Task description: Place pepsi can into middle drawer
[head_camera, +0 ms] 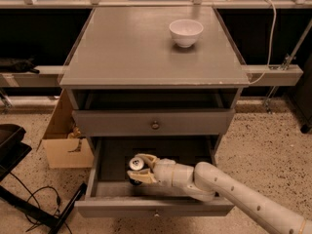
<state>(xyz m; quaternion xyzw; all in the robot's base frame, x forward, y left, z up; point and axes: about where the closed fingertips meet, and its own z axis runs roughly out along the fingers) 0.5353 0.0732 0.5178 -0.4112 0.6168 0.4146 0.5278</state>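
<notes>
The middle drawer (112, 191) is pulled open below the closed upper drawer front (155, 125). My arm reaches in from the lower right. My gripper (139, 169) is inside the drawer's left half, its pale fingers (146, 158) closed around the pepsi can (135, 167). The can lies tilted, its silver top facing the camera, its dark body mostly hidden by the fingers. It sits low in the tray; I cannot tell whether it touches the drawer floor.
A white bowl (185, 32) stands on the cabinet top (122, 52) at the back right. A cardboard box (66, 147) sits on the floor left of the cabinet. Black cables and a dark stand (29, 204) lie at the lower left.
</notes>
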